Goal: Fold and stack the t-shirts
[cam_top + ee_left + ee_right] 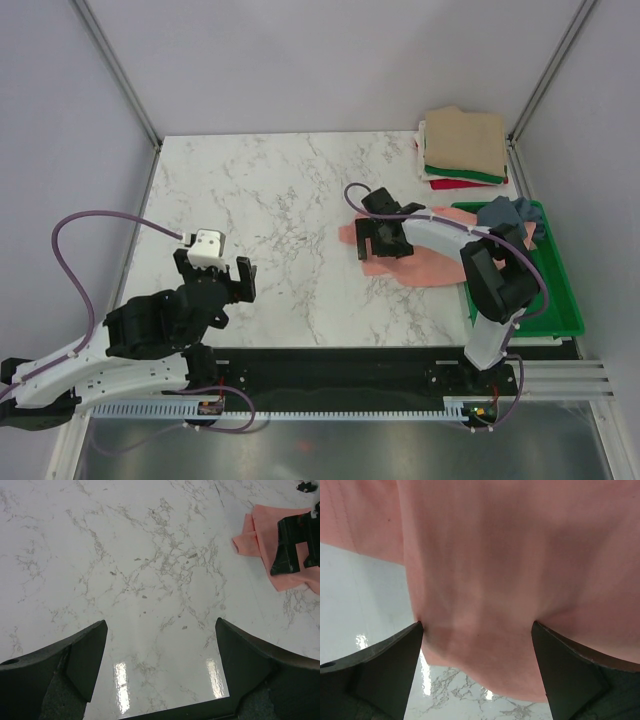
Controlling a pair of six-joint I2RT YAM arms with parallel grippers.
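A salmon-pink t-shirt [425, 266] lies spread on the marble table right of centre. My right gripper [376, 241] is down over its left part, jaws wide open. In the right wrist view the pink cloth [485, 565] fills the gap between the open fingers, at the gripper [476, 630]. My left gripper [214, 272] is open and empty over bare table at the near left; its wrist view shows the gripper [160, 630], with the pink shirt [255, 535] far right. A folded stack [462, 146] with tan on top of green, white and red sits at the back right. A crumpled slate blue-grey shirt [506, 212] lies in the tray.
A rigid green plastic tray [556, 300] stands along the right edge, partly under the right arm. Frame posts stand at the back corners. The marble table [270, 190] runs from left to right and front to back.
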